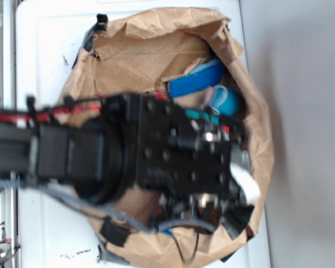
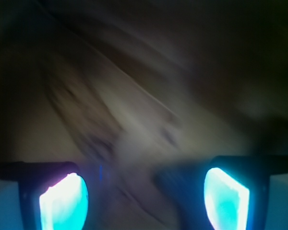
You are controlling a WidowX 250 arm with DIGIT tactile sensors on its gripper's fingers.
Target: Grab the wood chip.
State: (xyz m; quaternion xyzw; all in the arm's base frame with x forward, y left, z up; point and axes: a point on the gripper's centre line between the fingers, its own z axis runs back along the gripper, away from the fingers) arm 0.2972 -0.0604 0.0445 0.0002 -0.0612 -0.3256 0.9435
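The wood chip does not show in either view. My arm (image 1: 178,151) hangs over a crumpled brown paper nest (image 1: 139,56) and hides its middle. In the wrist view my gripper (image 2: 144,201) is open. Its two pads (image 2: 65,203) glow cyan and stand wide apart. Only blurred tan paper lies between them. A dark smear (image 2: 182,184) sits beside the right pad, and I cannot tell what it is. The wrist view is heavily blurred.
A blue flat object (image 1: 195,84) and a light blue rounded one (image 1: 228,101) lie at the far side of the nest. Something white (image 1: 247,185) shows beside the arm's end. Black tape patches (image 1: 114,231) hold the paper rim. The nest rests on a white surface (image 1: 44,44).
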